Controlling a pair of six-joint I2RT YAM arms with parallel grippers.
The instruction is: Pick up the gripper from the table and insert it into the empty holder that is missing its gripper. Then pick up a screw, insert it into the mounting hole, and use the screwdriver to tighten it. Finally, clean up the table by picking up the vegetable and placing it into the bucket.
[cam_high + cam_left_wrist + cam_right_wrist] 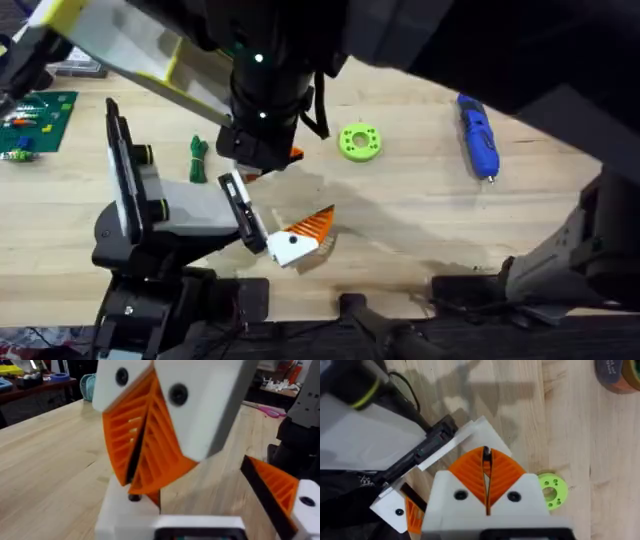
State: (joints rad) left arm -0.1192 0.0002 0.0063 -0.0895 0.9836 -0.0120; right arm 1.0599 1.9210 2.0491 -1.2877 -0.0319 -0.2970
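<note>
Gripper (300,238) sat above the table on the left robot arm's crossbar; it looked light, stiff and slick, best pinched on its white body. The right robot gripper had fingers pressed together; the left was open, empty.

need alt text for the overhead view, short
A grey-and-black robot arm is held over the left of a wooden table, one white-and-orange gripper at its crossbar end, with a dark robot arm reaching over from above. A dark green vegetable lies beside the grey-and-black arm, a lime-green holed disc sits mid-table, and a blue screwdriver lies at the right.
</note>
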